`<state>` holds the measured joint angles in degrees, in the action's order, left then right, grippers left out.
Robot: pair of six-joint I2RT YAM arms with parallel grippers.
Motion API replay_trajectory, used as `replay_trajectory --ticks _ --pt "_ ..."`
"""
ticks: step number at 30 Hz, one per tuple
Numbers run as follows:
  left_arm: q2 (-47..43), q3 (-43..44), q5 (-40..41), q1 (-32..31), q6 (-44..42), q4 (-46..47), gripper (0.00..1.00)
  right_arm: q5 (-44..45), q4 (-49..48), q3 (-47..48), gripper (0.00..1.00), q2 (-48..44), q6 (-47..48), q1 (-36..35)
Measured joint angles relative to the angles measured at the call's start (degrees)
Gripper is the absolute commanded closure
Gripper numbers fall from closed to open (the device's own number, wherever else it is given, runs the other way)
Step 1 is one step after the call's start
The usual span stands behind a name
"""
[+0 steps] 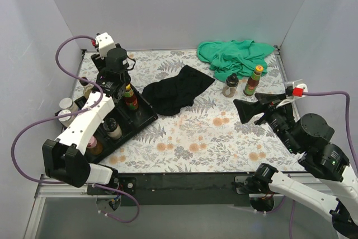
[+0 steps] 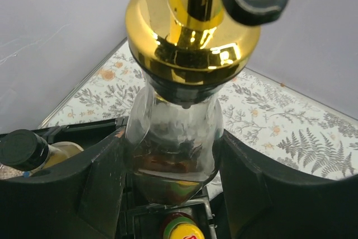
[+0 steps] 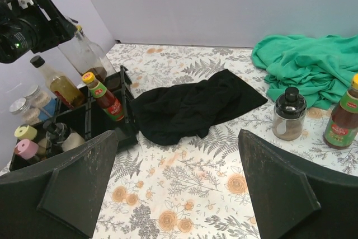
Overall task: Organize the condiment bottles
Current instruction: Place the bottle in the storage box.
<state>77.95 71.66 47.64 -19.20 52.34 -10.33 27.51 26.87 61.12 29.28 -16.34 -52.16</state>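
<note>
Left wrist view: left tool [image 2: 170, 158] is pinching the clear gold-spouted bottle [image 2: 182, 110] just under its gold collar, one finger on each side of the glass. The bottle is over the tray [image 1: 148, 117], upper left of the top view. Can't tell if its base is down. — Kim

Reads as mid-placement to me. Lower it straight and upright into a free cell. The yellow-capped red sauce [image 2: 182, 230] sits just beyond it, so don't clip that. Let go only once the base is seated. And the right tool [image 1: 254, 110]? — Raj

Spread wide, nothing in it, hovering centre right over the bench [image 1: 196, 138]. — Kim

Contents? — Raj

Held bottle: a little dark liquid at the bottom, so probably top-heavy. At the tray: black-capped bottle [image 3: 56, 85] with amber liquid, pink-lidded shaker [image 3: 25, 148], yellow-lidded shaker [image 3: 25, 132]; can't tell which cells. Outside it: black-lidded jar [image 3: 289, 115] of brownish powder and a second red sauce bottle [image 3: 342, 118], beside the green cloth [image 3: 313, 65], right of the right wrist view. — Kim
</note>
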Motion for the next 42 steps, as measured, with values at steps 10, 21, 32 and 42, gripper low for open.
replay_trajectory --ticks 10,21,32,42 --pt "-0.94 -6.49 -0.61 3.1 0.17 4.26 1.0 -0.94 -0.13 -0.17 0.03 1.05 0.0 0.0" --pt "-1.6 -12.41 -2.86 6.27 0.63 12.02 1.0 -1.09 -1.31 -1.44 0.03 1.11 0.24 0.0" --pt "-0.35 -14.67 -5.07 6.38 2.6 15.58 1.0 -1.07 -1.95 -3.19 0.02 1.09 0.5 0.0" --pt "3.28 -18.8 -5.53 6.58 4.94 15.98 0.76 -1.11 -3.04 -4.76 0.01 0.66 1.75 0.0"
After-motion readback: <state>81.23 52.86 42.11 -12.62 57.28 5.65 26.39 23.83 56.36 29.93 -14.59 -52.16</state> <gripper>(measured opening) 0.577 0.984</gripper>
